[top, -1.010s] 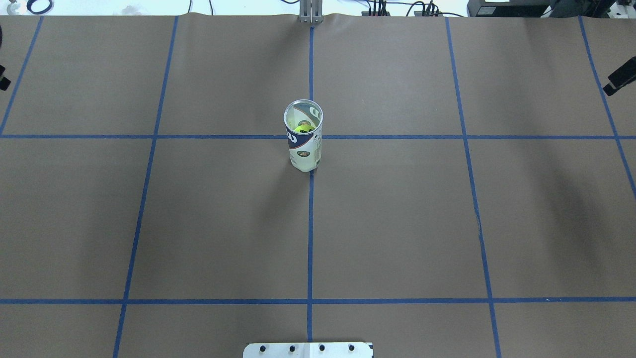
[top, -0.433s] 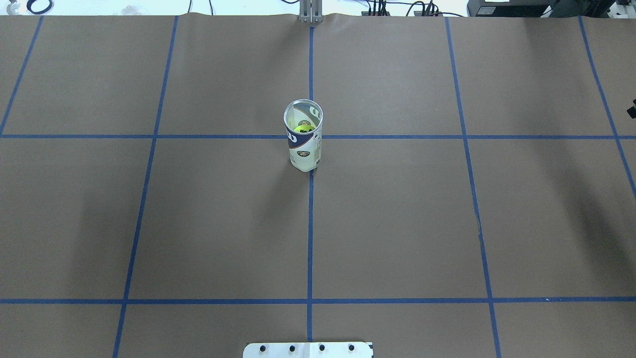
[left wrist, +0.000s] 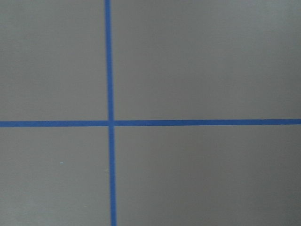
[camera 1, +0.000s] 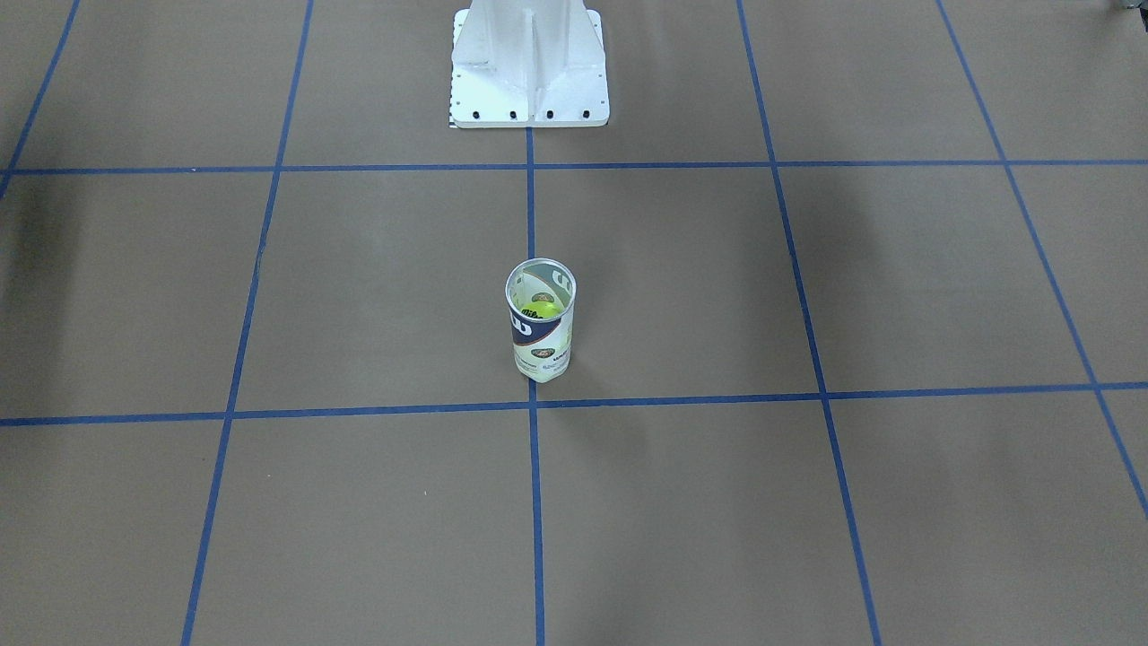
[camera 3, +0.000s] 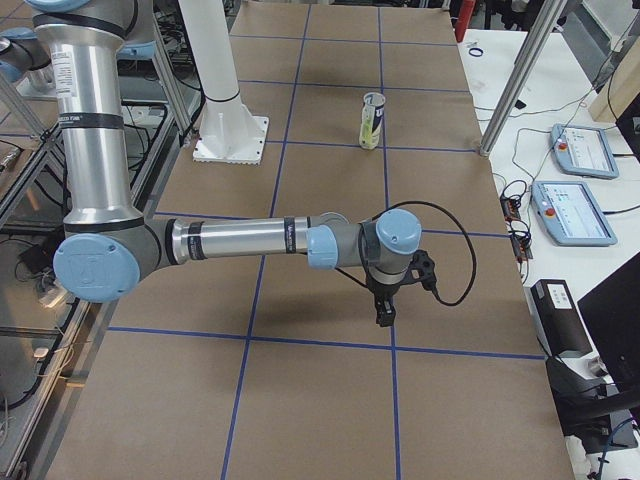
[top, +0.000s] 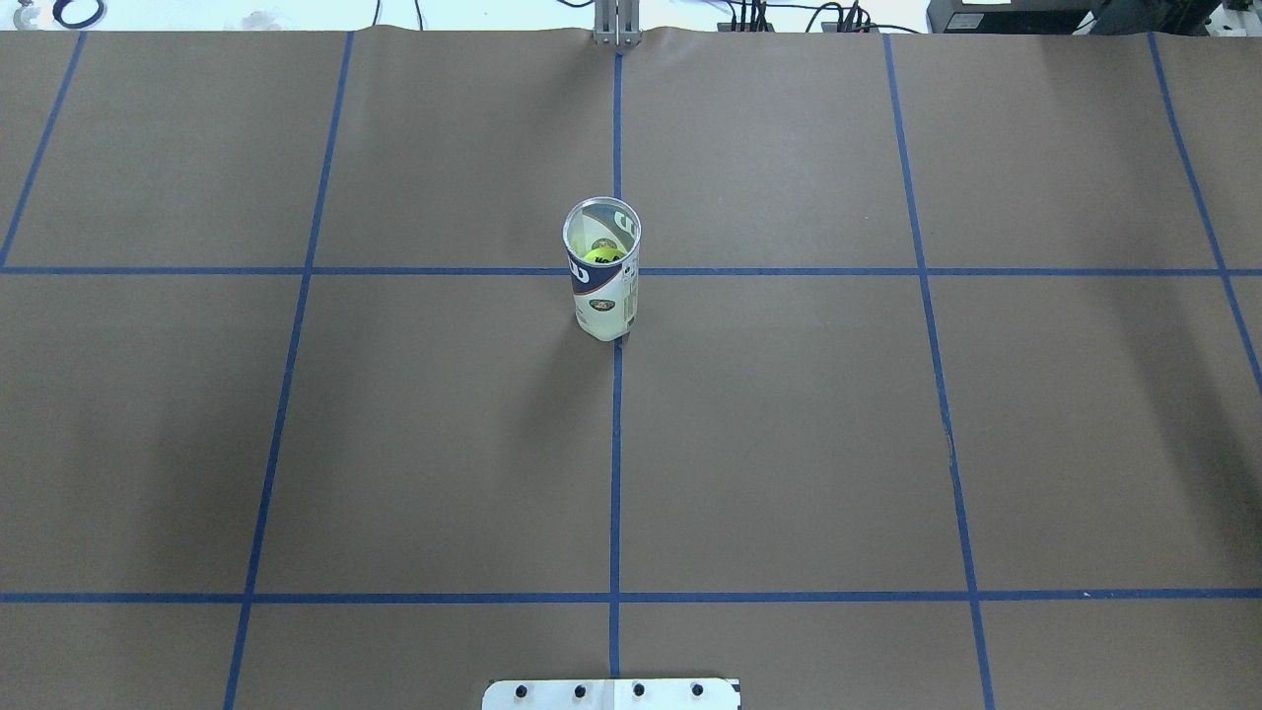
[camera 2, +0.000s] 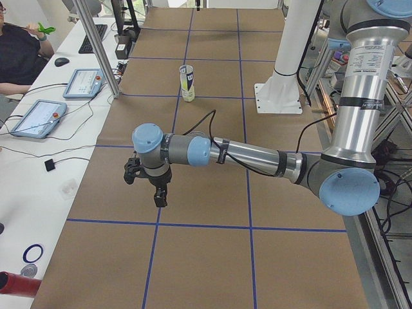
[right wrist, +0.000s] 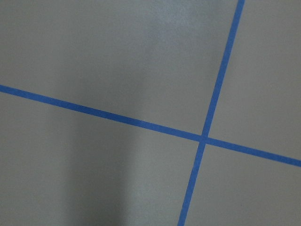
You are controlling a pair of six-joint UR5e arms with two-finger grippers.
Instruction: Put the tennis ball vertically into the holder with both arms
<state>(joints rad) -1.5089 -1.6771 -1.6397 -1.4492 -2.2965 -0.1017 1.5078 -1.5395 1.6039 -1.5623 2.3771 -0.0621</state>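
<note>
The holder (top: 603,296), a clear can with a white and navy label, stands upright and open-topped at the table's middle, on the centre tape line. It also shows in the front view (camera 1: 540,341) and small in both side views (camera 2: 187,84) (camera 3: 372,120). A yellow-green tennis ball (top: 601,256) (camera 1: 541,310) sits inside it, below the rim. My left gripper (camera 2: 159,196) hangs over the table's left end, far from the holder. My right gripper (camera 3: 384,312) hangs over the right end, equally far. Both point down; I cannot tell whether either is open or shut. Both wrist views hold only brown paper and blue tape.
Blue tape lines (top: 615,444) divide the brown table cover into squares. The white pedestal (camera 1: 529,72) stands at the robot's side of the table. A seated person (camera 2: 16,55) and two tablets (camera 2: 84,82) are at a white side table beyond the far edge.
Black gripper parts that showed at the overhead view's left and right edges one second ago have moved outward and out of that view. The holder and ball have not moved.
</note>
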